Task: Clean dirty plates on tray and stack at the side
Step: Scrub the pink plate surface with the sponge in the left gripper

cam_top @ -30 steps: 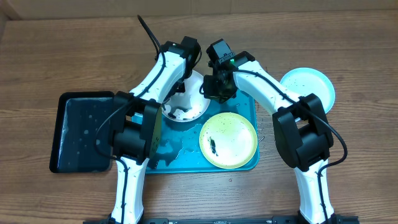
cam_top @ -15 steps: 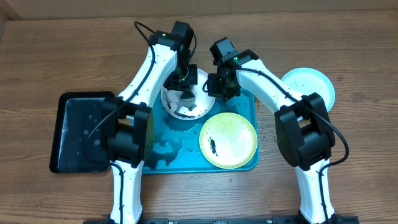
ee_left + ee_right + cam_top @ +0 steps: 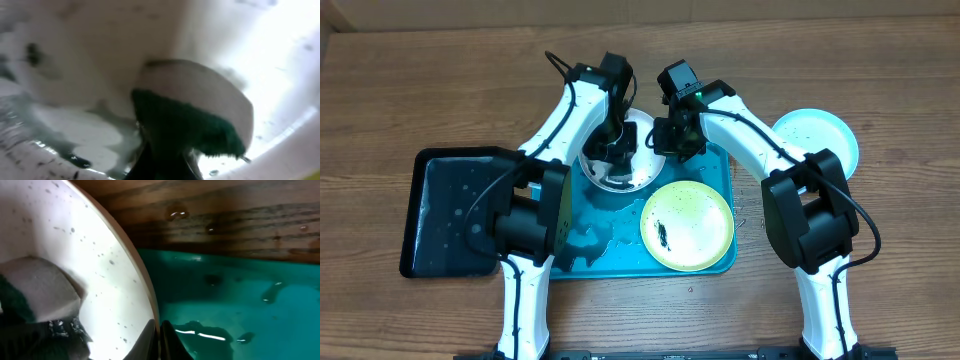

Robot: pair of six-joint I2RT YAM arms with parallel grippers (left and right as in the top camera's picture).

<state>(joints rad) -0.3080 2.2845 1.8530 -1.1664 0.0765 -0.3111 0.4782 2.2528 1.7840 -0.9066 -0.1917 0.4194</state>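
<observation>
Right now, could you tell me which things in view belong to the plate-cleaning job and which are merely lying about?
In the job: white plate, yellow-green plate, light blue plate, turquoise tray, sponge held by the left gripper, right gripper pinching the white plate's rim.

Lying about: black tray, wet, left of the turquoise tray.

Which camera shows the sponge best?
The left wrist view: the sponge sits large and central, green scrub face and pale body both visible, though blurred. The right wrist view catches only one end, on the white plate. Overhead, the left gripper hides it.
</observation>
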